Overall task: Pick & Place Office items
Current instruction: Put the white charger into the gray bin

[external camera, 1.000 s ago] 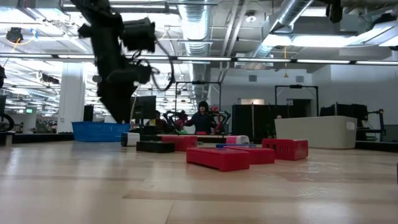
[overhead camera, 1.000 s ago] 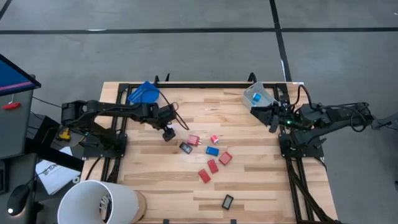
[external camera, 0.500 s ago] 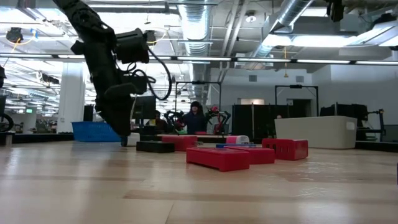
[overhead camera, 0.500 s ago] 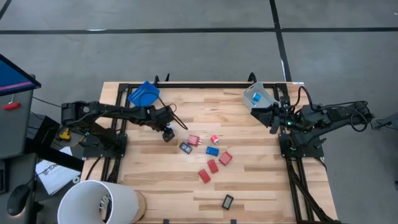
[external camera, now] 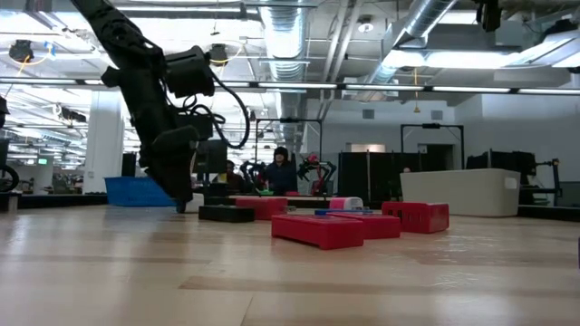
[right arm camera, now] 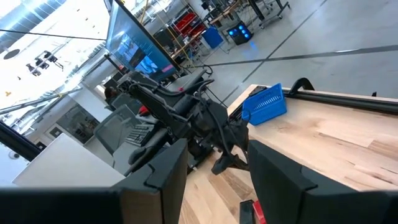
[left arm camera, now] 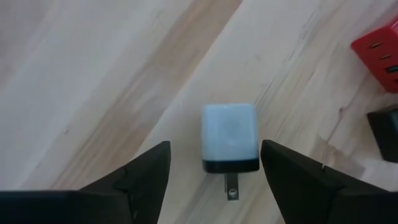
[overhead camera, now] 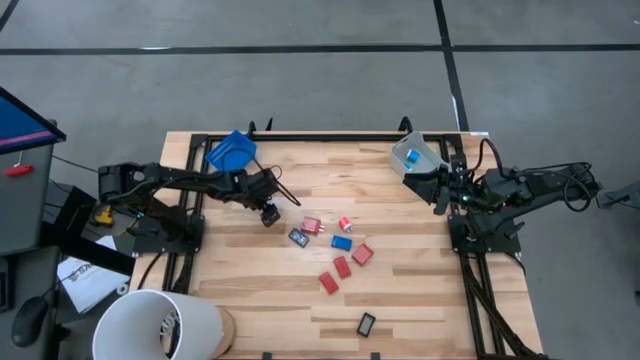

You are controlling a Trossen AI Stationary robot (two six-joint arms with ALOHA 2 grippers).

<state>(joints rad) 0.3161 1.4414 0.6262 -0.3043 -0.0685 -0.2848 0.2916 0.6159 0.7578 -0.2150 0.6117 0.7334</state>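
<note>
Surface (overhead camera: 400,300) viewed from above: wooden, with the office items scattered at centre. Noted there a red block (overhead camera: 311,225), a black rectangle (overhead camera: 298,238), a blue block (overhead camera: 341,242), a small red-and-white bit (overhead camera: 345,223), three more red blocks below these, and a second black rectangle (overhead camera: 366,323) alone near the front edge. Left tool (overhead camera: 271,216) reaching in just left of this cluster. Right tool (overhead camera: 430,186) parked at the far right side, just beside the clear bin (overhead camera: 412,155). Blue tray (overhead camera: 230,151) at the far left corner.

Low view: left tool (external camera: 181,197) pointing down, tips close to the surface. Red blocks in the foreground to its right, blue tray (external camera: 140,190) behind it. Person (external camera: 281,168) in the room beyond.

Left wrist view: white plug cube (left arm camera: 229,135) with a dark base and metal prong lying flat on the wood, between the two fingers (left arm camera: 146,177). Bare wood visible on both sides of it; jaws moderately wide, not touching it. Red block (left arm camera: 379,50) and a black piece (left arm camera: 385,134) at the edge.

Right wrist view: right tool (right arm camera: 214,186) raised, jaws narrowly parted, nothing between them. Blue tray (right arm camera: 264,104) and the left arm (right arm camera: 186,118) visible across the surface.
</note>
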